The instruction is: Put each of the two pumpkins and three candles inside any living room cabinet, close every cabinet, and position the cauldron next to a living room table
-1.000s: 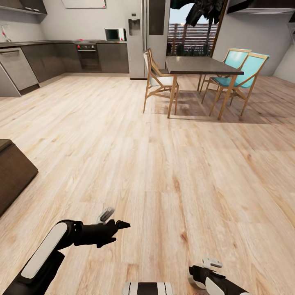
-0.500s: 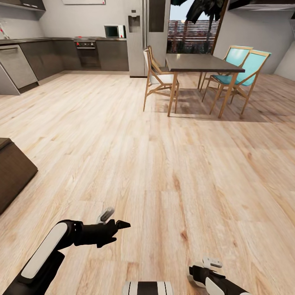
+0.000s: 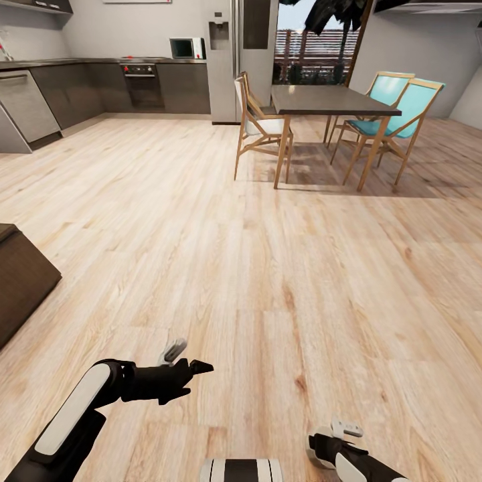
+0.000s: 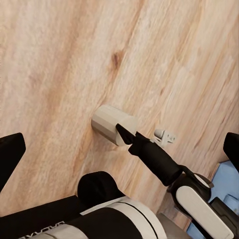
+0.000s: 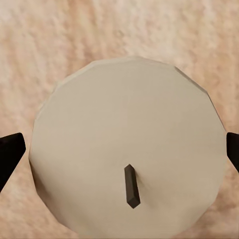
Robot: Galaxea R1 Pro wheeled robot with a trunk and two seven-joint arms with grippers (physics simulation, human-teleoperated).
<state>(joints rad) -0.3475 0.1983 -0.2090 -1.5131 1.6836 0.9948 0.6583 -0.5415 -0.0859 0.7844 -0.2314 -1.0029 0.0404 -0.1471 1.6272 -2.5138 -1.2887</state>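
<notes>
A pale beige candle (image 5: 124,114) with a short dark wick sits between my right gripper's fingertips (image 5: 11,152), which press in from both sides; the right gripper (image 3: 324,447) is low at the head view's lower edge. The left wrist view catches the same candle (image 4: 110,123) at the tip of my right arm, held above the floor. My left gripper (image 3: 193,376) hangs open over bare floorboards with nothing between its fingers. A dark-brown low unit (image 3: 20,281) shows its corner at the left edge; I cannot tell whether it is the cabinet. Pumpkins, cauldron and coffee table are out of view.
Wide light wooden floor (image 3: 221,234) stretches ahead. A dark dining table (image 3: 331,100) with wooden chairs, two of them turquoise (image 3: 402,107), stands at the back right. Kitchen counters with an oven (image 3: 140,84) and a fridge (image 3: 224,60) line the far wall.
The whole head view has shifted slightly, with the far kitchen and dining table sliding up in the picture: the camera moved. Both arms keep their pose.
</notes>
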